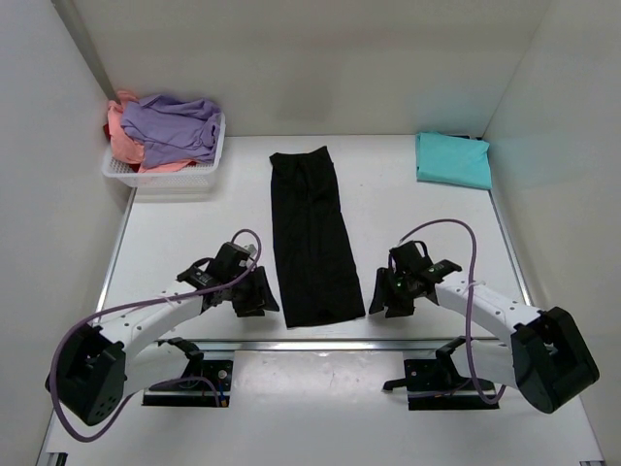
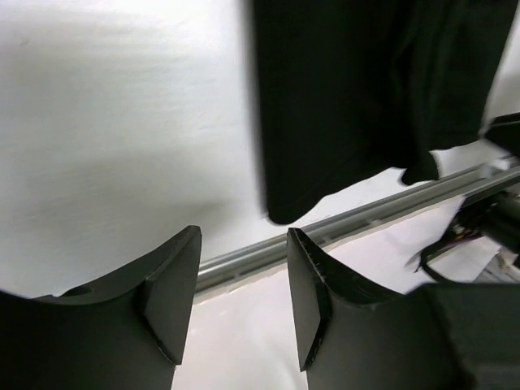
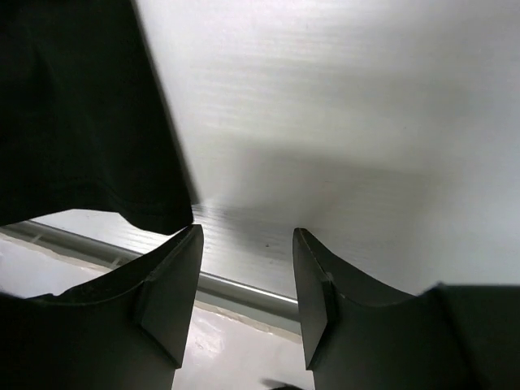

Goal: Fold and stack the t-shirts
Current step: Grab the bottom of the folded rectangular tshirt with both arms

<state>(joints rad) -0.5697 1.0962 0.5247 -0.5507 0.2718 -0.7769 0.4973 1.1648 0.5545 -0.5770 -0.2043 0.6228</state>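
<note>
Observed black t-shirt point(image 1: 312, 238) lying flat mid-tabletop point(image 1: 194, 233) as a long narrow strip, sides apparently turned in, near hem close to the metal rail point(image 1: 320, 344) at the near edge.

Noted left tool point(image 1: 256, 294) low, just beside the strip's near left corner, and right tool point(image 1: 386, 294) just beside the near right corner. Confirmed in both wrist views: jaws apart on each, nothing between them, cloth edge off to the inner side and untouched.

Logged teal t-shirt point(image 1: 452, 160) folded at the far right corner, well apart from the black one. Logged lavender t-shirt point(image 1: 175, 124) heaped over a salmon-pink t-shirt point(image 1: 120, 144) in the white mesh basket point(image 1: 165, 177) at far left. Could not make out a red one with certainty.

Handling, as judged: soft, light, limp cloth. Expected to sag between grip points and to drag on the tabletop. Layers likely to slide apart if only the top one is pinched. Little risk of damage.

Where to take hold: the two near hem corners, one per tool, pinching through all layers from the side edges. Then probably carry the near end over toward the far end, lifting both corners level to avoid a skewed fold.

Stage, as judged: lengthwise fold done, crosswise fold not yet made, stacking pending.
</note>
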